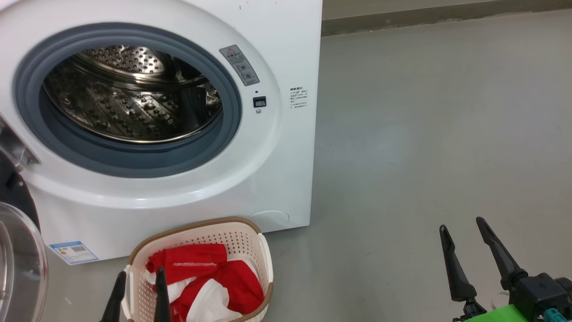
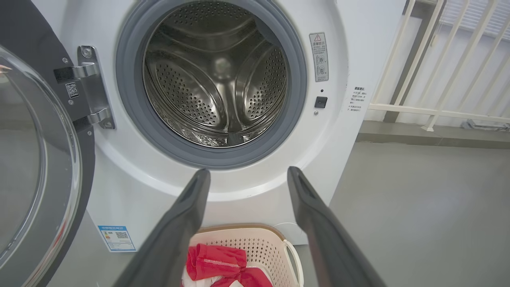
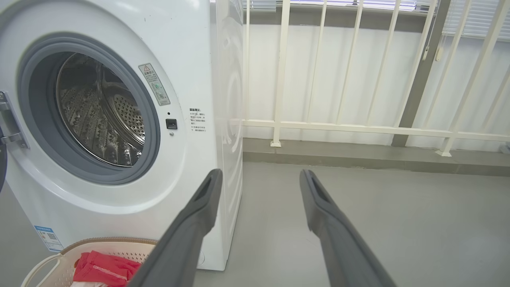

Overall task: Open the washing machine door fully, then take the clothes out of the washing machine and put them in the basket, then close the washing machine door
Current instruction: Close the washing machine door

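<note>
Here, washing machine door (image 1: 18,264): swung wide open at the left of the washing machine (image 1: 277,179), hung on its metal hinge.
Drum (image 1: 134,94): steel and perforated, seen through the grey-blue seal.
Clothes (image 1: 210,277): heaped, red and white, inside the basket (image 1: 241,241).
Basket position: set on the floor (image 1: 424,134), just in front of the machine.
Left gripper (image 1: 140,273): held over the basket's near side, jaws spread, nothing gripped.
Right gripper (image 1: 461,223): held over the floor, well apart from the machine, jaws spread, nothing gripped.
</note>
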Controlling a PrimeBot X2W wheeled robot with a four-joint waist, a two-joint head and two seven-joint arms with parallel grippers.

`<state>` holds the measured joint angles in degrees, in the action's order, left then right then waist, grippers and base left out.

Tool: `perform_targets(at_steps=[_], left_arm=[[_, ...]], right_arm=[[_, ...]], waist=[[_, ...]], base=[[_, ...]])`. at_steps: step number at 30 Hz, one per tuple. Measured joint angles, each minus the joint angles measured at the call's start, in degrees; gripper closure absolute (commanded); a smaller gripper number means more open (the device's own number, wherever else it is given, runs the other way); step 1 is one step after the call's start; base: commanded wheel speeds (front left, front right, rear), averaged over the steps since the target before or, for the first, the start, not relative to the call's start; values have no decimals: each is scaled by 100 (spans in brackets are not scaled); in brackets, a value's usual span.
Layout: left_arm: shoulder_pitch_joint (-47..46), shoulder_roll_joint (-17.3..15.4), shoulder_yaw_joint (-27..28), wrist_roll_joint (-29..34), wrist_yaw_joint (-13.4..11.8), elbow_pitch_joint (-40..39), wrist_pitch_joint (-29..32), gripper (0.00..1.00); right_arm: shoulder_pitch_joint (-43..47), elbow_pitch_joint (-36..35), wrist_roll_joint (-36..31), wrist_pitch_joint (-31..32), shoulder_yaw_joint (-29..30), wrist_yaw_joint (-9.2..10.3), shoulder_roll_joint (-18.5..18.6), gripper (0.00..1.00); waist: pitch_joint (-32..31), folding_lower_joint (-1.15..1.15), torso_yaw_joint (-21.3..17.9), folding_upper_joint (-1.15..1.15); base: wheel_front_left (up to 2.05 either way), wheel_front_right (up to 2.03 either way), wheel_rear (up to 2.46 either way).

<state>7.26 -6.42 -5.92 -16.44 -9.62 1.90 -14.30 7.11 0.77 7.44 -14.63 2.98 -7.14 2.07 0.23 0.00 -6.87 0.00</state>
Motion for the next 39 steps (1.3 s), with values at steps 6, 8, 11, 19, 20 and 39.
perform_targets(at_steps=[6, 8, 11, 19, 20, 39], left_arm=[[-1, 0, 16, 1, 0, -62, 0, 0], [-1, -4, 15, 8, 0, -60, 0, 0], [-2, -15, 14, 8, 0, -51, 0, 0], [-5, -36, -51, 25, 7, -32, 0, 0], [-5, -38, -68, 25, 7, -26, 0, 0], [-24, -45, -166, 192, -55, -68, 0, 0]], right_arm=[[0, 0, 0, 0, 1, 0, -2, 0], [0, -2, 0, 0, 2, 0, -2, 0], [-1, -4, 0, 0, 3, 0, -3, 0], [-1, -21, 0, 0, 14, 0, -3, 0], [-1, -24, 0, 0, 14, 0, -3, 0], [0, -29, -48, 0, 10, 0, -2, 0]], waist=[[12, 0, 15, 0], [19, 0, 23, 0], [19, 0, 34, 0], [28, 0, 67, 0], [31, 0, 70, 0], [57, 0, 336, 0]], base=[[-67, 67, 0], [-121, 121, 0], [-150, 150, 0], [-156, 156, 0], [-102, 102, 0], [-18, 18, 0]])
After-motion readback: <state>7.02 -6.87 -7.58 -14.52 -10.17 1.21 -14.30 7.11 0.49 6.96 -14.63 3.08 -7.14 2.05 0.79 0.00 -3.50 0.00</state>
